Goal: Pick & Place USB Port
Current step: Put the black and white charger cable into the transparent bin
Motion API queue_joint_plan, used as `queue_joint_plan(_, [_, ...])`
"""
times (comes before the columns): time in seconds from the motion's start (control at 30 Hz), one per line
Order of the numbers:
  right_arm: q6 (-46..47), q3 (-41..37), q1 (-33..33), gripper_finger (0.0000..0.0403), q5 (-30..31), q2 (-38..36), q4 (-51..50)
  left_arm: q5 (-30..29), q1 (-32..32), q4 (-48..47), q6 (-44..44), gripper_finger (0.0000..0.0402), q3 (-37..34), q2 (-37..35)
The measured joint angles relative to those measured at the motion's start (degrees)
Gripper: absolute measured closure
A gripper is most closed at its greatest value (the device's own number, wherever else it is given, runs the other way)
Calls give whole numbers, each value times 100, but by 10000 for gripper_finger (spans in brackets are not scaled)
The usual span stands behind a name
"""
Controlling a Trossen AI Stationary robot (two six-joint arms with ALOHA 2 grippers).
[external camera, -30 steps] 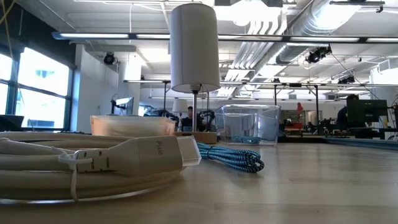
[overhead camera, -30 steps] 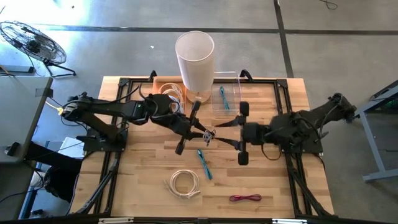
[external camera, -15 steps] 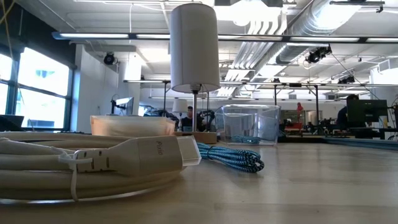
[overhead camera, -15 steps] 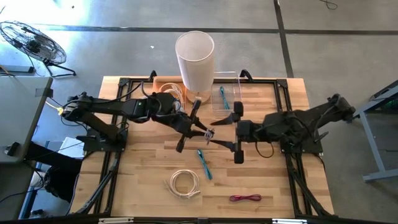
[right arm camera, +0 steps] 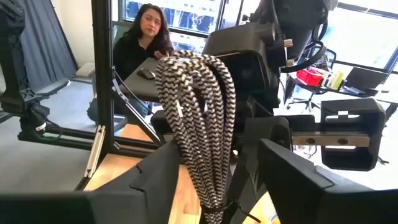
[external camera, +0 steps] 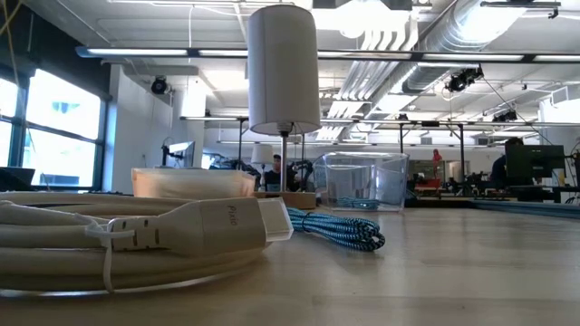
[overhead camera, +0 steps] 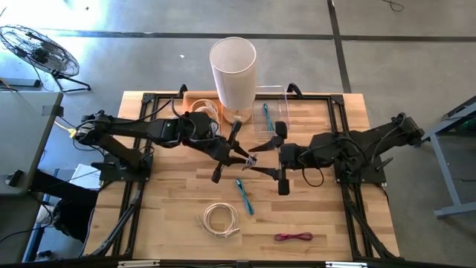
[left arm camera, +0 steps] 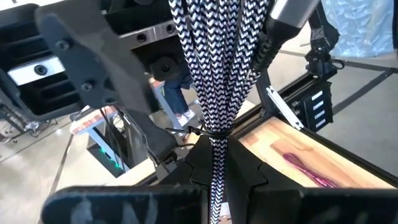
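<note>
A black-and-white braided cable bundle (overhead camera: 251,158) hangs in the air over the middle of the table, between the two grippers. My left gripper (overhead camera: 242,156) is shut on it, and in the left wrist view (left arm camera: 217,182) the bundle (left arm camera: 214,74) fans out beyond the fingers. My right gripper (overhead camera: 258,159) faces it from the table's right side, open. In the right wrist view (right arm camera: 217,186) its fingers stand on either side of the looped end (right arm camera: 198,106); I see no touch. My left gripper pinches the bundle between its two fingers at the narrow end just below the tie (left arm camera: 216,155). The fingers come roughly level from the table's left. The bundle is lifted clear of the table and sticks out past the fingertips toward the right gripper.
On the near half lie a white cable coil (overhead camera: 221,219), a blue braided cable (overhead camera: 244,195) and a red cable (overhead camera: 293,237). At the far edge stand a white lamp (overhead camera: 233,71), a clear box (overhead camera: 272,112) and a tan tray (overhead camera: 195,100). A seated person (right arm camera: 140,40) is beyond the table.
My right gripper has moved toward the table's left, closing on the left gripper until its open fingers flank the held bundle. The left gripper and the bundle have stayed about where they were.
</note>
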Motion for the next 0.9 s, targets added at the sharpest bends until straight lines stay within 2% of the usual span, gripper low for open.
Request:
queue_joint_plan(0.13, [0,0,-86,255,-2,-2,-58,-42,31,-23,-14,388,2,0])
queue_joint_plan(0.3, [-6,10,-175,371,-70,-4,-317,-209,23,-140,146,379,-1,0])
queue_joint_plan(0.33, [-66,11,-178,382,-56,-4,-366,-319,23,-197,162,376,-1,0])
queue_joint_plan(0.5, [-107,11,-178,382,125,-7,-458,-928,14,-320,-285,350,-1,0])
queue_joint_plan(0.8, [-123,7,-113,393,261,-48,-737,-1126,16,-523,-169,266,-1,-22])
queue_joint_plan(0.9, [-133,4,-38,393,579,-102,-895,-1202,16,-644,-166,233,5,-50])
